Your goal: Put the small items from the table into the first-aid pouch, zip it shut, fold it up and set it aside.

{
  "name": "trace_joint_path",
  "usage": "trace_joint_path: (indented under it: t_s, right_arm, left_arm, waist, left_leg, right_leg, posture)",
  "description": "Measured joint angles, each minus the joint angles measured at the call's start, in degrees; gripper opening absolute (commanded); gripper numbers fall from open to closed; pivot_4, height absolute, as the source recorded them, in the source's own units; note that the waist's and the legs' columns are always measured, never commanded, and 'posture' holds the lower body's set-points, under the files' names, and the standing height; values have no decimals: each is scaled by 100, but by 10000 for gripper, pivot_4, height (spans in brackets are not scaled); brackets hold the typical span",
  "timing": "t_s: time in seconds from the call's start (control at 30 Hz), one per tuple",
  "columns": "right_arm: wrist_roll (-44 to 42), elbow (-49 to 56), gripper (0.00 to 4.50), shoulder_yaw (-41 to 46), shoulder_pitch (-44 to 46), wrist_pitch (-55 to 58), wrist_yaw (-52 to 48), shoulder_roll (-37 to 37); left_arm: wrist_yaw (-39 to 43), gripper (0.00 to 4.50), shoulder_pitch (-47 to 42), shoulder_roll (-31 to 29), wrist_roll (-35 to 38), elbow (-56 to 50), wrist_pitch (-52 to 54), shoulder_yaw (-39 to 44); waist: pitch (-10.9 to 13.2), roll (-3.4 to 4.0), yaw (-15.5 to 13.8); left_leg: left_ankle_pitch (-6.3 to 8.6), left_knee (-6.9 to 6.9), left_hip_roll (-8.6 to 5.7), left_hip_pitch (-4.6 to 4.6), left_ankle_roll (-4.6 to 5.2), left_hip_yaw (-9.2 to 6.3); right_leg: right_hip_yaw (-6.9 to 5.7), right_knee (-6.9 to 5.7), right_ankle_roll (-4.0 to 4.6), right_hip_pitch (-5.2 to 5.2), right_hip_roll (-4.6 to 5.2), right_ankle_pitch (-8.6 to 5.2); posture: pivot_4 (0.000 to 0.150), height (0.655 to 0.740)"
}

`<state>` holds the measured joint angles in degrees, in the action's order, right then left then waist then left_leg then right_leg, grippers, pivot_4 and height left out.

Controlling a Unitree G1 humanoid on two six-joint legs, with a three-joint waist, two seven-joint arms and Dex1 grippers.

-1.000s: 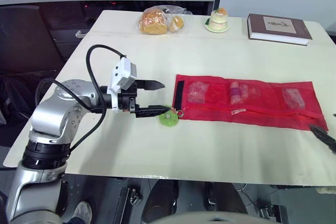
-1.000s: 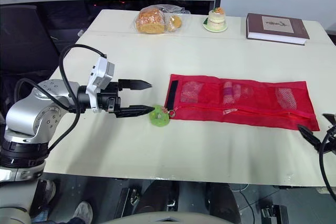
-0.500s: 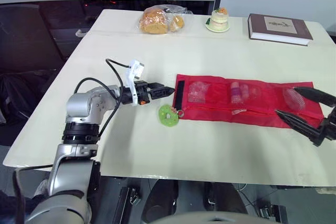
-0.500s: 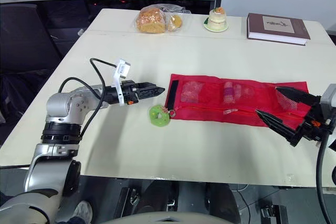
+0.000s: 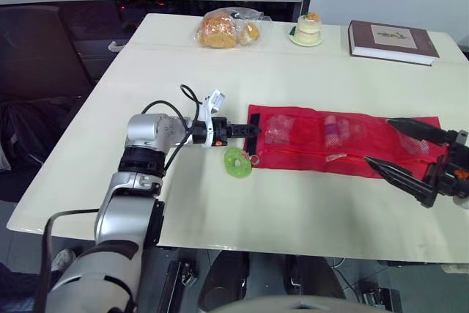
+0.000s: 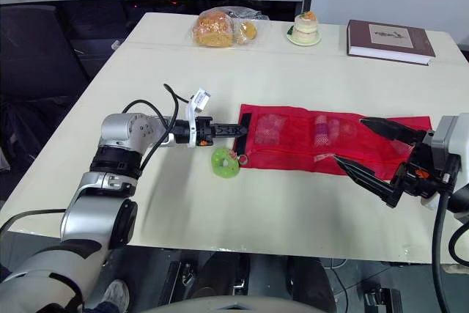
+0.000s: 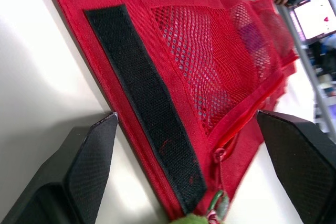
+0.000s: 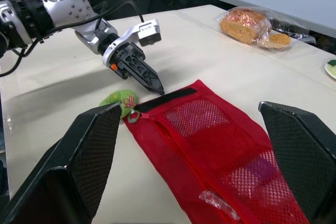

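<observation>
the red pouch [image 5: 344,144] lies flat in the middle of the table [image 5: 220,203], long side along the near edge, with a gripper at each end, likely to set up the fold. the left gripper [image 5: 255,129], fingers [image 7: 89,166] apart, straddles the end with the black strip [image 7: 142,108], and the right gripper [image 5: 377,140], spread wide, hovers over the end nearer the table's right edge. small items [image 5: 331,130] show through the mesh [image 7: 210,61], and the green tag [image 5: 236,160] on the zip pull [image 7: 218,156] rests at the left end, so the zip looks closed.
</observation>
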<state>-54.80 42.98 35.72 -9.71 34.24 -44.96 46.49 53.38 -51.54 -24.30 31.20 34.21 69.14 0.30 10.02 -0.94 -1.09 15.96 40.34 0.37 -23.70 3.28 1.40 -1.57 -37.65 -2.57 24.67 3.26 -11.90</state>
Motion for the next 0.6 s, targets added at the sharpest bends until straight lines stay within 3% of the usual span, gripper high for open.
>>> trace_joint_path:
  t_s: [0.13, 0.33, 0.4, 0.43, 0.47, 0.6]
  right_arm:
    - [-2, 117, 44659, -2, -69, -68, 46, -9]
    - [-61, 160, 45000, -88, -150, -92, 97, -71]
    - [-87, 164, 45000, -145, -150, -93, 106, -75]
    - [-102, 165, 45000, -163, -138, -95, 111, -74]
    - [-125, 165, 45000, -182, -107, -101, 113, -74]
    - [-152, 173, 45000, -634, 190, -108, 192, -74]
  left_arm:
    - [39, 45000, -101, 174, 134, 337, 311, 258]
    - [108, 15785, -129, 195, 134, 567, 416, 256]
    - [152, 9907, -129, 186, 135, 567, 420, 251]
    - [185, 3357, -128, 171, 135, 566, 423, 247]
    - [226, 645, -127, 146, 138, 566, 431, 247]
    - [289, 645, -118, 110, 148, 550, 447, 249]
  waist:
    - [1, -1, 3]
    - [3, -3, 27]
    - [3, -3, 27]
    - [3, -3, 27]
    - [3, -3, 27]
    - [3, -3, 28]
  left_leg:
    - [0, 0, 0, -1, 0, -1]
    - [0, 0, 2, -2, 0, -1]
    - [0, 0, 3, -2, 0, -1]
    - [0, 0, 3, -2, 0, -1]
    - [0, 0, 3, -2, 0, -1]
    - [0, 0, 3, -1, 0, -1]
  right_leg:
    - [-1, 0, 0, 0, 0, 0]
    - [0, -2, 0, 3, -1, 0]
    - [0, -1, 1, 3, -1, 0]
    - [1, -1, 0, 3, -1, 0]
    - [1, -1, 1, 3, -1, 0]
    - [1, -2, 1, 5, -1, 0]
  posture:
    - [1500, 7289]
    - [1500, 7289]
    - [1500, 7289]
    - [1500, 7289]
    - [1500, 7289]
    - [1500, 7289]
